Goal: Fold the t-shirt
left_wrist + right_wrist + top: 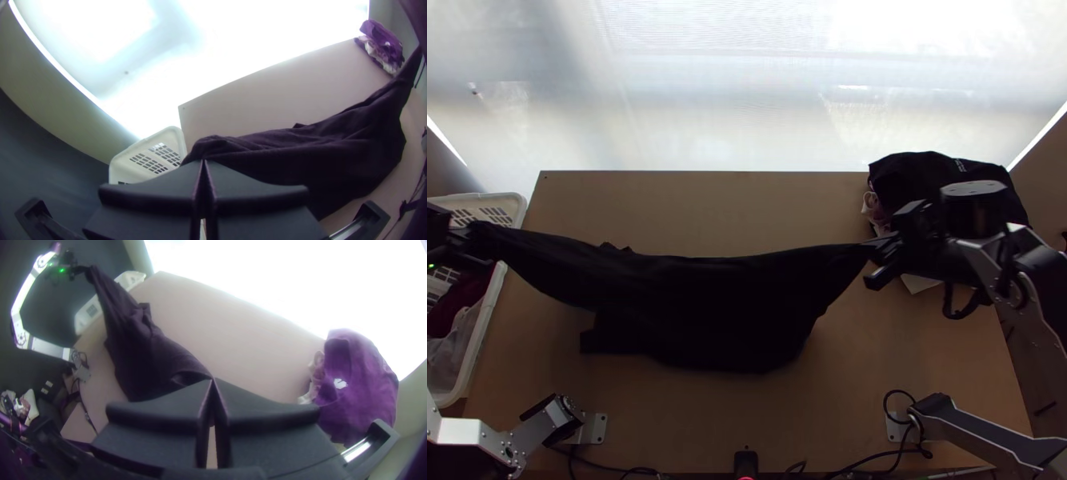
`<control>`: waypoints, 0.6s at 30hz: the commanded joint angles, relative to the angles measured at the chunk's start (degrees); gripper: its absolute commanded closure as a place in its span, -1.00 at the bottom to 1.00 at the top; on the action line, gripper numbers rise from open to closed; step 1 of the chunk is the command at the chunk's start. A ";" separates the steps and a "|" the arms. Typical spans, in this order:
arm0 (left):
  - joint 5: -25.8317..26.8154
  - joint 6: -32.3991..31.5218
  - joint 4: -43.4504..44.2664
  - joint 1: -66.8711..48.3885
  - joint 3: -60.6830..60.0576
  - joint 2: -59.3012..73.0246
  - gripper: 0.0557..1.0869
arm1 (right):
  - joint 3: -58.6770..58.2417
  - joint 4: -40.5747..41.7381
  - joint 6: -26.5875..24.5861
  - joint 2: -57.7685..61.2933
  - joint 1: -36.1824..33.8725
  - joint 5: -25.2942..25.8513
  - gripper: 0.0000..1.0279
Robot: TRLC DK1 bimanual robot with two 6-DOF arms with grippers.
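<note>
A white slatted basket (485,320) stands at the left edge of the counter (875,376), with dark red cloth (455,306) and pale grey cloth (451,352) inside. At the far right lies a bunched dark purple garment (927,180) with a small white print, pale pink cloth (873,206) beside it. A bright, pale screen (747,96) spans the far side.

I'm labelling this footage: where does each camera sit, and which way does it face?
Top view: high over the table's near edge, looking steeply down; left arm and right arm show.
Left wrist view: on that wrist, looking past the left hand along the dark shirt.
Right wrist view: on that wrist, looking past the right hand across the table.
Both wrist views share the shirt and white basket.
</note>
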 commanded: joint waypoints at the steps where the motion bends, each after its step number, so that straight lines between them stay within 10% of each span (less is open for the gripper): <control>1: 6.49 -3.74 2.07 8.23 3.95 -4.38 0.92 | 1.13 1.09 2.07 -4.12 -10.32 0.07 0.95; 9: 10.09 -8.58 3.83 8.58 1.93 -11.85 0.92 | 1.74 1.26 4.00 -7.28 -14.54 -0.02 0.95; 18: 10.62 3.38 0.76 9.90 -16.09 -25.39 0.92 | -10.30 1.61 3.65 -13.79 -15.68 0.15 0.95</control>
